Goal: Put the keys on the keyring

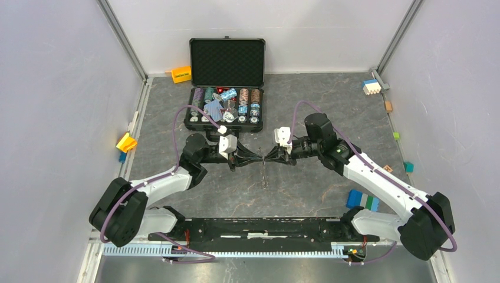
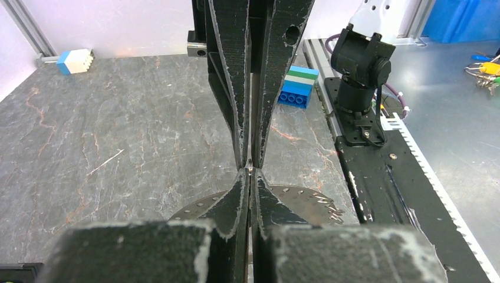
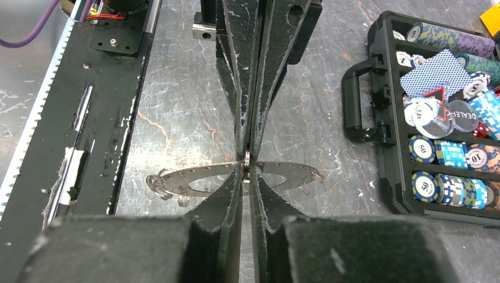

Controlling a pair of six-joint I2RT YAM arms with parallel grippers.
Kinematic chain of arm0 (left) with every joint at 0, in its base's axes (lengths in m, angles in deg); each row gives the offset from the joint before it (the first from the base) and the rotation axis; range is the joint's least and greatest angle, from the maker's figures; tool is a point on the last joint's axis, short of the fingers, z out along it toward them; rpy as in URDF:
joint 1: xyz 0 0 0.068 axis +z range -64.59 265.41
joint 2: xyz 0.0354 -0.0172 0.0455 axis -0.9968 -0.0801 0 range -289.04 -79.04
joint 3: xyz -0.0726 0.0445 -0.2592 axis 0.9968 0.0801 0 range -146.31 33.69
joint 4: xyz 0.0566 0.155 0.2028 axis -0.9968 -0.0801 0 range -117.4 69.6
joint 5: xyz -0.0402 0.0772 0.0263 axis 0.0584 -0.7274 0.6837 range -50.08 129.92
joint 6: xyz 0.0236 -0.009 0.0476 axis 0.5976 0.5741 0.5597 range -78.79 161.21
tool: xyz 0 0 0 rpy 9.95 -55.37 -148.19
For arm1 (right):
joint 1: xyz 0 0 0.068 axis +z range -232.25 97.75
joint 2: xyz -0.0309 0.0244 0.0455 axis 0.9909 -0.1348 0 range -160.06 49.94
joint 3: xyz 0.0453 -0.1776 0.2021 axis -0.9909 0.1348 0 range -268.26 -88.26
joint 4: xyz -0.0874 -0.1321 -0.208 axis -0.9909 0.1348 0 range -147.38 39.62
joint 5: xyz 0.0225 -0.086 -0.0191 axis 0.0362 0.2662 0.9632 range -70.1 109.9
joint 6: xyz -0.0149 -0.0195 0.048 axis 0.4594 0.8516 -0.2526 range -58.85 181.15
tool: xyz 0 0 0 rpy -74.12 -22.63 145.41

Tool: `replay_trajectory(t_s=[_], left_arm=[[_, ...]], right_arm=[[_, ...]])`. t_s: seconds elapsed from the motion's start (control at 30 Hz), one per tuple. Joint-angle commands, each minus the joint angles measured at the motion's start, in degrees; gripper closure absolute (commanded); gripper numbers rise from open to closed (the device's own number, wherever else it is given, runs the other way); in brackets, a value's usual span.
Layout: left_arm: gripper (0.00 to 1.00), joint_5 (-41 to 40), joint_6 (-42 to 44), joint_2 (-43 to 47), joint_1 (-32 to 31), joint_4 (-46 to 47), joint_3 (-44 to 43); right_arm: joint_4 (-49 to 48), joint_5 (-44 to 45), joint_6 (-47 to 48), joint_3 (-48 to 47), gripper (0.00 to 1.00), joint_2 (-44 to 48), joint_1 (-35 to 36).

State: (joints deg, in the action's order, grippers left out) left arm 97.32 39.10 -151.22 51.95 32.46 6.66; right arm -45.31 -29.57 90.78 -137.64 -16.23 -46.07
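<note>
The keyring [image 3: 194, 175] is a flat grey ring with small holes. It hangs under the spot where my two grippers meet tip to tip above the table. Its toothed edge shows in the left wrist view [image 2: 315, 206]. In the top view it is a thin line [image 1: 263, 172]. My left gripper [image 1: 259, 158] [image 2: 250, 172] and right gripper [image 1: 268, 157] [image 3: 246, 171] are both shut and pinch the ring's top rim from opposite sides. A small round metal piece [image 3: 246, 158] sits in the pinch; I cannot tell whether it is a key. Small wire loops [image 3: 158, 183] hang on the ring's ends.
An open black case [image 1: 197, 121] with poker chips and cards stands just behind the grippers, its handle [image 3: 352, 106] close by. A blue, green and white block stack [image 1: 362, 200] lies near the right arm. Small coloured blocks line the walls. The black base rail [image 1: 265, 227] runs along the near edge.
</note>
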Motion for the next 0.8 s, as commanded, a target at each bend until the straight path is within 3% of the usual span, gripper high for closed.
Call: replay_trajectory(t_s=[0.0,0.23,0.47,0.6,0.77], left_arm=[[0.98,0.69,1.93,1.52,0.21,3.56,-0.36],[0.98,0.53,1.96,1.50,0.21,3.56,-0.30],[0.97,0.43,7.75,1.38,0.23,-1.29,-1.31],[0.77,-1.14,20.84,4.06,0.15,-21.99,-7.23],[0.59,-2.86,28.64,5.29,0.17,-36.08,-13.02]], right_arm=[[-1.08,-0.58,-0.54,-1.85,0.88,-0.19,-0.24],[-1.33,0.18,-0.97,-1.85,1.00,-0.16,-0.25],[2.75,7.46,1.82,-4.31,1.00,0.31,0.53],[6.38,16.09,5.02,-5.92,1.00,1.03,4.11],[11.19,21.11,6.40,-9.92,1.00,-0.75,6.06]])
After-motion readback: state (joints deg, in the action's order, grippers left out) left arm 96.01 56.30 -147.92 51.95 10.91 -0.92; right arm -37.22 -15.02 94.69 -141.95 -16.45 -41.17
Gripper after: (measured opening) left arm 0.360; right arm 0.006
